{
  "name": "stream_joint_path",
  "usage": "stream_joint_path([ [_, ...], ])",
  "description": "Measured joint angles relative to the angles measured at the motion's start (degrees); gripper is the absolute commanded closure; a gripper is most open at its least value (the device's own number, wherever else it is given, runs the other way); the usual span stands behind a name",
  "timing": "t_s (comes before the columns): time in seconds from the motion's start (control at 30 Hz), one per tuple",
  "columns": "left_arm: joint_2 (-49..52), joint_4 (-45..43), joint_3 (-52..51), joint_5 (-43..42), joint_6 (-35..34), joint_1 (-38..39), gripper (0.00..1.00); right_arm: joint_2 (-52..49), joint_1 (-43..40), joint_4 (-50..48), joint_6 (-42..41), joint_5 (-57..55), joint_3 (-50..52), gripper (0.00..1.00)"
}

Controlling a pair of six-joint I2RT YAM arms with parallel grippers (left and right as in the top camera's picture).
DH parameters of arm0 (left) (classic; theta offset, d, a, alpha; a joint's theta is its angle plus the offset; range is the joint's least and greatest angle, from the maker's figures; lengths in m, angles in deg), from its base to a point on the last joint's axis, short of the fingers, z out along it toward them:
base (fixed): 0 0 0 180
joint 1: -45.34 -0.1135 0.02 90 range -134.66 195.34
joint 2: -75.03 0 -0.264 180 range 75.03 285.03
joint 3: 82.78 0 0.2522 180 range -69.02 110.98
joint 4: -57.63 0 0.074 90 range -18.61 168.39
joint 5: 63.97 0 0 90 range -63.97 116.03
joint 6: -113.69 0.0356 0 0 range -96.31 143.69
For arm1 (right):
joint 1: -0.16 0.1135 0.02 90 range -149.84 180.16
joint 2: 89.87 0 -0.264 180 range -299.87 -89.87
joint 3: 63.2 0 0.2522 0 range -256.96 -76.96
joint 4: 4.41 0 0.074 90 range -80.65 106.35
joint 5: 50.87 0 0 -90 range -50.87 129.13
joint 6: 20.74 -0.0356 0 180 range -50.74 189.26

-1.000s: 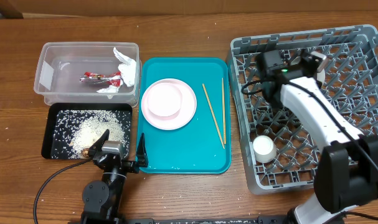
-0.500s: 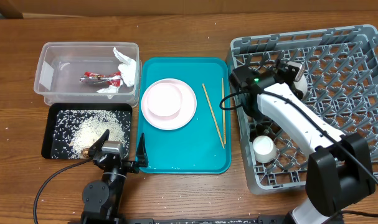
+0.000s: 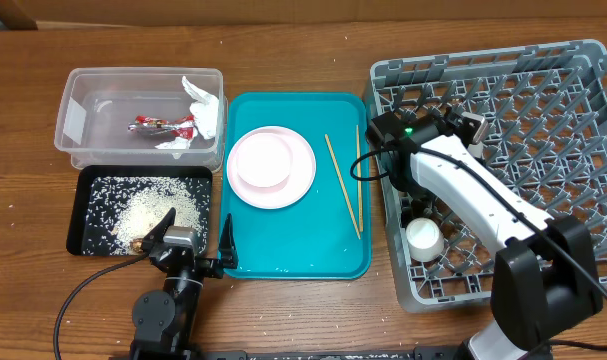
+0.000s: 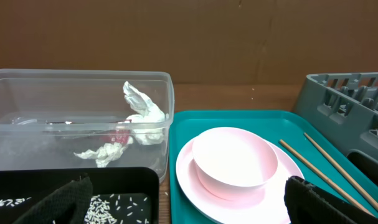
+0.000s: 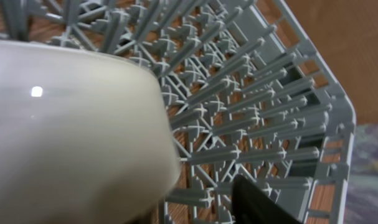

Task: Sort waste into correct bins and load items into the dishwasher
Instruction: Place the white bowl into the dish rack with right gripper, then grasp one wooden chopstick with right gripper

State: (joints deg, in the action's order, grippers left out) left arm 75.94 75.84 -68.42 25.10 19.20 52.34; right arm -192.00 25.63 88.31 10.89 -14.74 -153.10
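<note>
Right gripper (image 3: 470,122) has slid toward the teal tray (image 3: 293,245) compared with a second ago, and the white bowl (image 5: 70,124) came with it. Nothing else has budged.

Nearest us, just off the teal tray's near-left corner, the left gripper (image 3: 195,238) sits parked with its jaws spread wide and nothing in them. Left of the tray is the shallow black tray (image 3: 75,212), matte, scattered with rice scraps (image 3: 158,210).

On the tray itself are the smooth round pink plate (image 3: 301,175) with the smaller pink dish (image 3: 263,162) stacked on it, plus two thin wooden chopsticks (image 3: 343,185).

Right of the tray, the grey dish rack (image 3: 573,180) is all grid and pegs, with the small white cup (image 3: 424,238) in its near part. The right jaws are opening to let go of the glossy bowl, in the rack's far part.

Far left of the tray, the clear tub (image 3: 83,115) holds the crumpled napkin (image 3: 203,108) and shiny red wrapper (image 3: 163,125).

So I'd say it's mid bowl-loading. Now it is settling the bowl between pegs and letting go. It's slick ceramic, so it could slip.
</note>
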Motion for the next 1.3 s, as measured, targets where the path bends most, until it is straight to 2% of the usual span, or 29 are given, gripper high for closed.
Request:
stream_joint_path([
  [0.17,0.0,0.0,0.0,0.0,0.0,0.0,0.00,3.7,3.0,-2.2,2.8,2.8,-0.3,0.39],
  [0.27,0.0,0.0,0.0,0.0,0.0,0.0,0.00,6.4,7.6,-9.7,10.9,7.7,-1.1,0.36],
  [0.37,0.0,0.0,0.0,0.0,0.0,0.0,0.00,7.2,12.7,-17.0,22.3,18.7,-1.7,0.33],
  [0.53,0.0,0.0,0.0,0.0,0.0,0.0,0.00,7.1,16.4,-26.1,31.2,33.3,-0.9,0.34],
  [0.6,0.0,0.0,0.0,0.0,0.0,0.0,0.00,7.1,16.3,-28.8,32.6,35.8,0.2,0.39],
  [0.8,0.0,0.0,0.0,0.0,0.0,0.0,0.00,4.6,15.8,-35.9,41.2,44.3,4.3,0.41],
  [0.9,0.0,0.0,0.0,0.0,0.0,0.0,0.00,0.2,15.8,-36.8,43.3,43.5,4.9,0.46],
  [1.0,0.0,0.0,0.0,0.0,0.0,0.0,0.00,-4.2,15.6,-37.4,44.7,41.0,5.3,0.46],
  [1.17,0.0,0.0,0.0,0.0,0.0,0.0,0.00,-6.4,12.9,-38.9,48.8,42.9,5.5,0.47],
  [1.23,0.0,0.0,0.0,0.0,0.0,0.0,0.00,-6.8,10.8,-39.4,50.3,45.0,5.5,0.56],
  [1.3,0.0,0.0,0.0,0.0,0.0,0.0,0.00,-7.9,9.4,-39.3,51.2,46.7,5.5,0.69],
])
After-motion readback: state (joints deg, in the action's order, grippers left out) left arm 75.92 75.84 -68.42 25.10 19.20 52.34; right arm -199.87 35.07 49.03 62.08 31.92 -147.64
